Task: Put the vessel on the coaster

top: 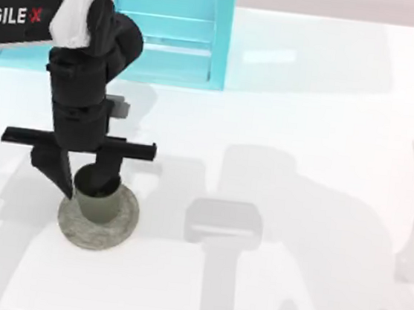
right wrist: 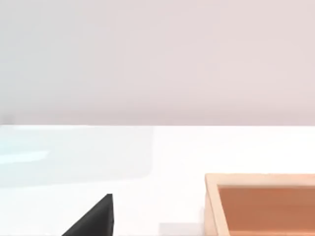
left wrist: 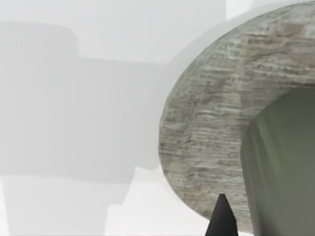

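Cup: the small olive-grey cup (top: 98, 201) stands upright on the coaster, roughly centred, at the surface's left front.
Coaster: the mottled stone-like disc (top: 112, 232) lies flat on the white surface (top: 306, 136); my left wrist view shows its rim (left wrist: 206, 128) close beside the cup wall (left wrist: 280, 167).
Left gripper: my left gripper (top: 84, 182) reaches down from above, one finger outside the cup wall and the other dipped inside the mouth, with the wall loose between them. I judge that the cup stays upright by itself.
Task state: the cup looks seated; drawing the gripper away appears to be what remains.
Right arm: parked off to the right; its wrist view shows a wooden tray (right wrist: 261, 204) nearby.
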Motion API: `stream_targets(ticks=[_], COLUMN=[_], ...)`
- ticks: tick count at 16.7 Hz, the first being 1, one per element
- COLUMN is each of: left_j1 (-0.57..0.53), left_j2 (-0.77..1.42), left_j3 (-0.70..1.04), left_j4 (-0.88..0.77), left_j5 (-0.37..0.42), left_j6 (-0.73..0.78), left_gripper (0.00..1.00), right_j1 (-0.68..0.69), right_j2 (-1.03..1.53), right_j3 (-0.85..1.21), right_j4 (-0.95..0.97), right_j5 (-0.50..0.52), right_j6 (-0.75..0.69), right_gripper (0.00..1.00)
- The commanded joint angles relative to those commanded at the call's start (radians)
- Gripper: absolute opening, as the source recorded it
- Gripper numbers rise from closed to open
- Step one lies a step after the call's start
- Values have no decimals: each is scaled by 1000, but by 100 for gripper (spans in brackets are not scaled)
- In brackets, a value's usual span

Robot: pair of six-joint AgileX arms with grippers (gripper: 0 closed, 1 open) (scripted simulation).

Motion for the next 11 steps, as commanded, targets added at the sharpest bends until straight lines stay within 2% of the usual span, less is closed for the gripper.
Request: stream_targets(ticks=[5,11], left_j1=[0,0], left_j2=[0,0], left_j3=[0,0], left_j4=[0,0], left_j5=[0,0], left_j6=[0,0], left_gripper=[98,100], right_j1=[0,0], right_j2=[0,0], right_j3=[0,0], right_j4=[0,0], right_j5=[0,0], right_j6=[0,0], right_gripper=[100,100])
